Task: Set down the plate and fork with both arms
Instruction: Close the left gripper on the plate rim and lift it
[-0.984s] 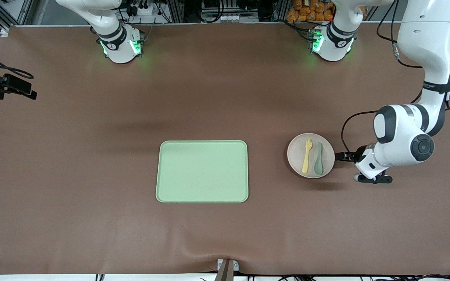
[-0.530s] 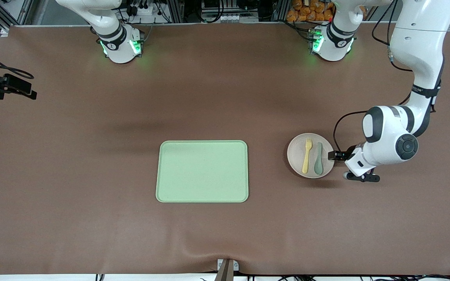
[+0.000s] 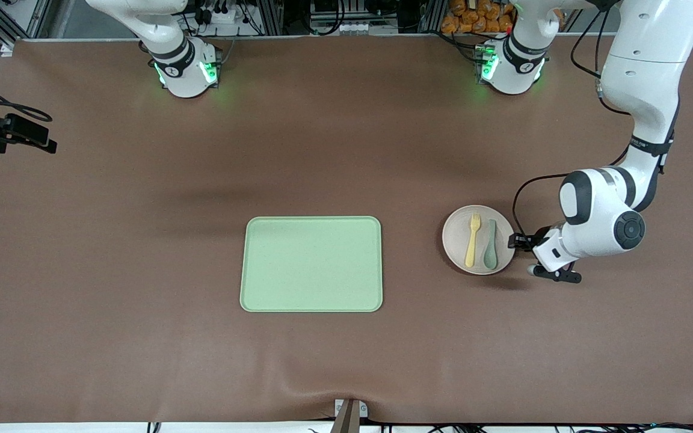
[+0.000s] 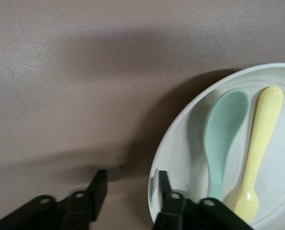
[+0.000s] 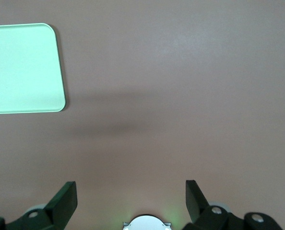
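The pale plate (image 3: 457, 240) lies on the brown table toward the left arm's end, beside the green tray. On it the yellow fork (image 3: 472, 239) lies next to a teal spoon (image 3: 490, 243). My left gripper (image 3: 514, 242) is low at the plate's edge on the side away from the tray. In the left wrist view its jaws (image 4: 130, 179) straddle the plate's rim (image 4: 181, 124), one finger inside it by the spoon (image 4: 221, 134) and fork (image 4: 262, 139), the other outside with a gap. My right gripper (image 5: 130, 189) hangs open over bare table, holding nothing.
The light-green tray (image 3: 311, 264) lies flat at the table's middle with nothing on it; its corner shows in the right wrist view (image 5: 22, 67). My black right gripper (image 3: 6, 133) sticks in at the right arm's end of the table.
My left arm has slid toward the plate until its fingers straddle the rim, and its jaws have narrowed. Plate, fork and spoon have not moved. The right arm waits.
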Motion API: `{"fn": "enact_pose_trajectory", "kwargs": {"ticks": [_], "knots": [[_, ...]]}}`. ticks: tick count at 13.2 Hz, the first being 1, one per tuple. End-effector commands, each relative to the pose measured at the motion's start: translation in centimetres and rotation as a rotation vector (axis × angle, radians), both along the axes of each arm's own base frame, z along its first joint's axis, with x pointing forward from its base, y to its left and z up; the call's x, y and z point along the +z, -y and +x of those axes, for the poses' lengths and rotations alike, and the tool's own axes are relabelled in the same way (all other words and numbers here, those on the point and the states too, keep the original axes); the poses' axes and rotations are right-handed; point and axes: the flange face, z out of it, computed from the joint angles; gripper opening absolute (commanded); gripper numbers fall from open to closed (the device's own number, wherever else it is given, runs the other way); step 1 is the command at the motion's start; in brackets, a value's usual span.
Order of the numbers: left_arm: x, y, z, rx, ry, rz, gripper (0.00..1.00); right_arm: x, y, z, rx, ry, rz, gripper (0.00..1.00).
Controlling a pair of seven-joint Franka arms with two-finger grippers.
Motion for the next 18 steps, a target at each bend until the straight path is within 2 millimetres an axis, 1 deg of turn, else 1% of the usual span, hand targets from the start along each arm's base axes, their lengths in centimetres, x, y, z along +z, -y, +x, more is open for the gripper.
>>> {"fn": "enact_pose_trajectory", "kwargs": {"ticks": [1,3,5,7,8,9,10,11,12,15,18], "knots": [[0.38,1.11,0.03,-0.008,0.019,-0.033,0.47,0.04,-0.32,-0.04,-0.009,0.000,-0.014,1.00],[0.41,1.61,0.00,0.002,0.018,-0.050,0.45,-0.03,-0.32,-0.04,-0.009,-0.002,-0.014,1.00],[0.31,1.62,-0.02,0.000,0.017,-0.051,0.37,-0.11,-0.41,0.07,-0.008,-0.002,-0.012,1.00],[0.31,1.52,-0.01,-0.016,0.021,-0.054,0.33,-0.18,-0.41,0.07,-0.008,-0.003,-0.012,1.00],[0.26,1.43,-0.06,-0.022,0.021,-0.055,0.28,-0.18,-0.41,0.07,-0.008,-0.003,-0.012,1.00],[0.22,1.15,0.00,-0.023,0.022,-0.056,0.27,-0.11,-0.41,0.07,-0.008,-0.002,-0.012,1.00],[0.18,1.06,0.04,-0.022,0.022,-0.056,0.22,-0.19,-0.41,0.05,-0.008,-0.005,-0.012,1.00],[0.15,1.06,0.08,-0.022,0.022,-0.056,0.19,-0.11,-0.33,0.07,-0.009,-0.002,-0.012,1.00],[0.15,1.06,0.08,-0.022,0.022,-0.056,0.12,-0.10,-0.41,0.09,-0.008,0.000,-0.012,1.00],[0.15,1.06,0.08,-0.025,0.023,-0.057,0.07,-0.01,-1.15,0.17,0.006,0.004,-0.013,1.00],[0.26,1.06,0.19,-0.026,0.026,-0.057,0.00,0.00,-1.07,0.18,0.004,0.006,-0.013,1.00]]}}
